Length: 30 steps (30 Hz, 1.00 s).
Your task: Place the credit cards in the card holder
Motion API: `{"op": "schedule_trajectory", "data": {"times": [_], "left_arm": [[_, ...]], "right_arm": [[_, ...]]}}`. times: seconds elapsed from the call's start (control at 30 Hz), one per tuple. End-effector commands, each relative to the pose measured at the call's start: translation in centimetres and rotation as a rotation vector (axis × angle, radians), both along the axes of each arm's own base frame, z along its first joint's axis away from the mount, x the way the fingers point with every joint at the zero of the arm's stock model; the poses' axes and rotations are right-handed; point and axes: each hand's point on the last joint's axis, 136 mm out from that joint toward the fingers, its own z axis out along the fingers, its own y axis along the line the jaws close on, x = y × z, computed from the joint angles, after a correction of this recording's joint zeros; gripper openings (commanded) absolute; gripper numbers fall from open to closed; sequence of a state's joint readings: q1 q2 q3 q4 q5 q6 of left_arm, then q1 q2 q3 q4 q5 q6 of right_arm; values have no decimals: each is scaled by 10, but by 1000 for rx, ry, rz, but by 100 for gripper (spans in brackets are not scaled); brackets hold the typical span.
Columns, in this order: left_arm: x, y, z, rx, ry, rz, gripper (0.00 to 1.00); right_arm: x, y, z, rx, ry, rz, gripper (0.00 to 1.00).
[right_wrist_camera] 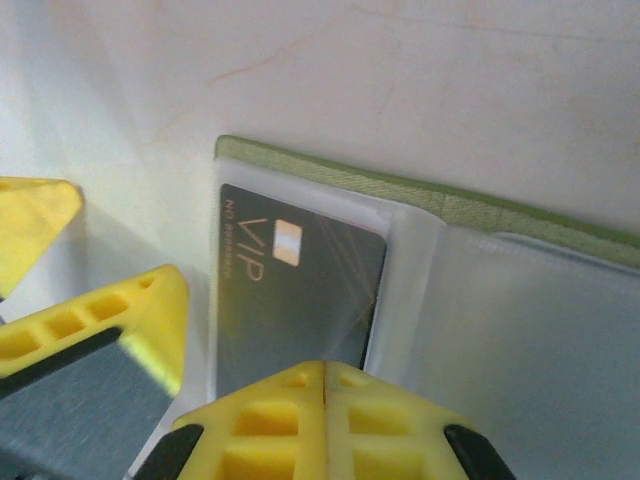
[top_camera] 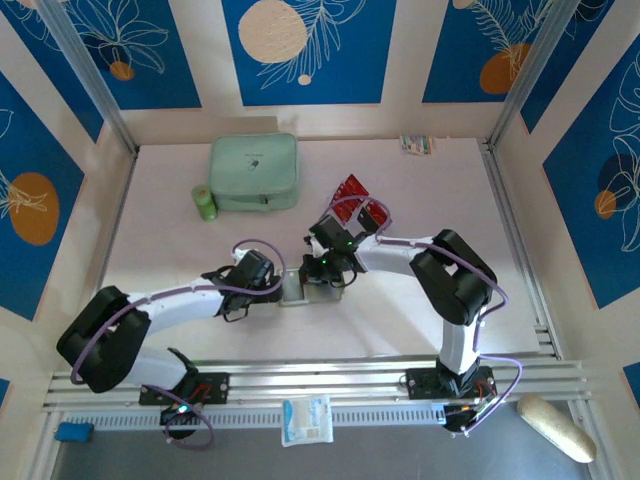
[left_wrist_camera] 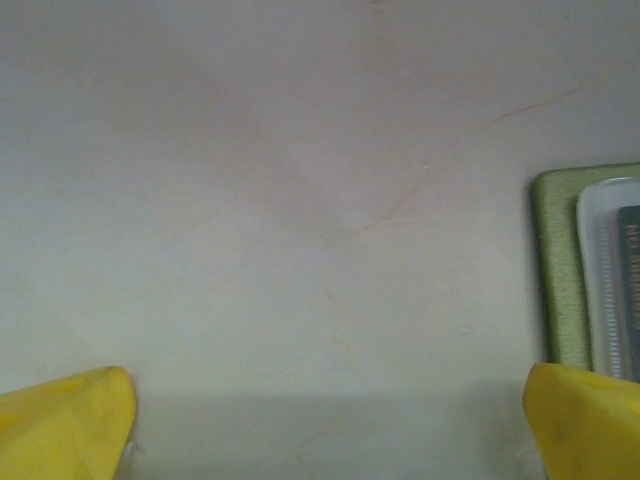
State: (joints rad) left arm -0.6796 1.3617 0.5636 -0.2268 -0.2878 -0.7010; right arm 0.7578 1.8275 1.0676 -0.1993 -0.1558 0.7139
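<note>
The card holder [top_camera: 296, 291] lies open on the table between my two grippers, its olive-green edge [right_wrist_camera: 420, 190] framing pale clear pockets. A black credit card [right_wrist_camera: 290, 285] marked VIP sits in the left pocket. My right gripper [right_wrist_camera: 325, 385] is shut, its tips pressed together over the card's near edge. My left gripper [left_wrist_camera: 325, 440] stands open over bare table beside the holder's left edge [left_wrist_camera: 555, 270]; its yellow fingers [right_wrist_camera: 120, 315] show in the right wrist view. Red credit cards [top_camera: 358, 200] lie on the table behind the right arm.
A large mint-green zip case [top_camera: 254, 172] sits at the back left with a small green cylinder [top_camera: 204, 203] beside it. A small packet [top_camera: 417, 144] lies at the back right. Walls close the table on three sides.
</note>
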Motion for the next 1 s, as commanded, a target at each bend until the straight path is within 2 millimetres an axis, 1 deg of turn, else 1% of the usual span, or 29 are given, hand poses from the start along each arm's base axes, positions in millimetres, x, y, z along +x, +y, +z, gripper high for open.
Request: {"op": "schedule_trajectory", "data": {"times": [0.0,0.13,0.27,0.43,0.8,0.97], "left_arm": [[2,4,11,-6,12,19,100],[6,5,18,-10,6,30,100],[8,7,19,-19,8,42,100],[10,6,14,-15,36,32,100],[15,-4,-2,-10,85,-1,100],[15,-4,-6,-8,94,-5,100]], "right_arm": [[0,-7,20,1,-11,-19,0],[0,-12,23,-26,-26,-15,0],[0,-17,16,-73,-23,-4,0],[-1,-17,6,-100,4,3,0],[-2,-13,-8,-122,19,14,0],[0,-10,-8,-117,18,18,0]]}}
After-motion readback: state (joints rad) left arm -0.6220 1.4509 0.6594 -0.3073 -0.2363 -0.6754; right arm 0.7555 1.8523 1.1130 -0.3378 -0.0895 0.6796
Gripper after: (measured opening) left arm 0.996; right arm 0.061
